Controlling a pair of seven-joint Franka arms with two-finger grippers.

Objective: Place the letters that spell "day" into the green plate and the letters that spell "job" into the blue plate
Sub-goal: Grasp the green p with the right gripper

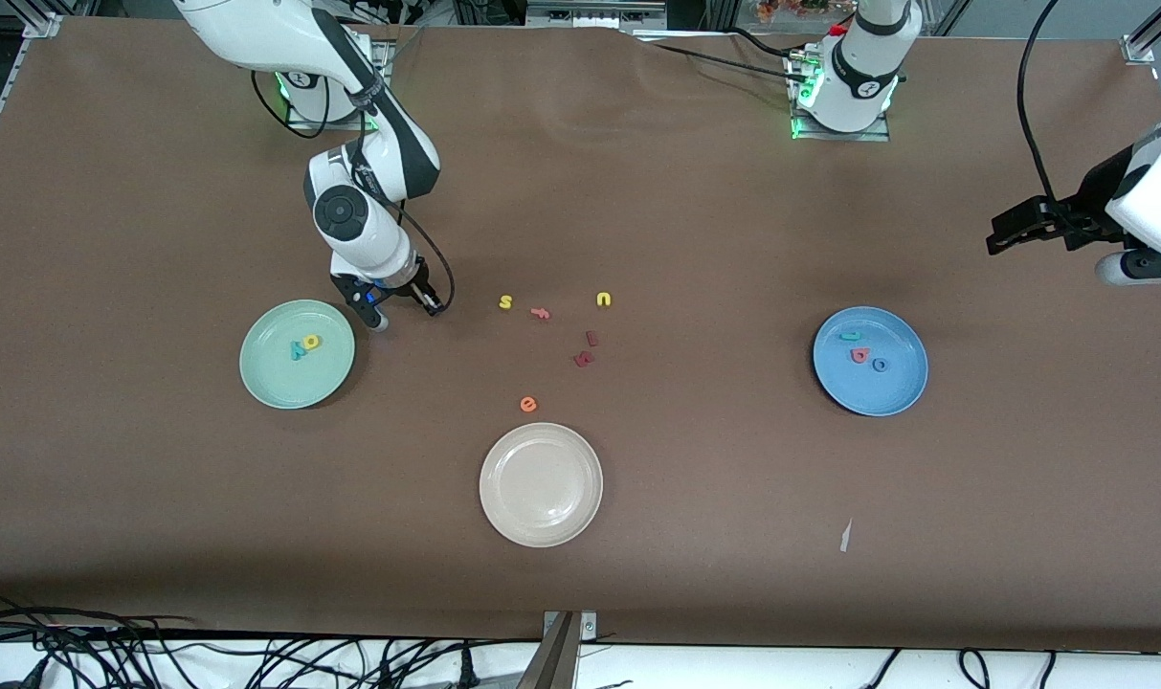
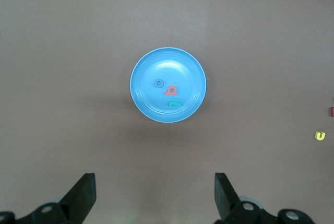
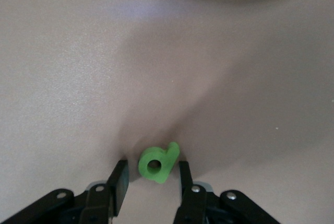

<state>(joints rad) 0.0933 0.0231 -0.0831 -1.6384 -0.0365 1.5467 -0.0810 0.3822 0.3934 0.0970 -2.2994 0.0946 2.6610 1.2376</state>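
A green "d" (image 3: 166,158) lies flat on the table between the fingers of my right gripper (image 3: 152,174). The jaws stand open, with a gap on one side of the letter. That right gripper (image 1: 406,313) is low at the table beside the green plate (image 1: 264,378), which holds a yellow "a" (image 1: 311,341) and a teal "y" (image 1: 298,351). The blue plate (image 1: 886,392) holds the teal "j" (image 1: 849,336), pink "b" (image 1: 859,355) and blue "o" (image 1: 880,365). My left gripper (image 2: 155,198) waits open and empty, high up at the left arm's end of the table.
Loose letters lie mid-table: a yellow "s" (image 1: 505,302), an orange "f" (image 1: 540,313), a yellow "u" (image 1: 604,300), two dark red letters (image 1: 591,338) and an orange "e" (image 1: 528,404). A cream plate (image 1: 541,517) sits nearer the front camera.
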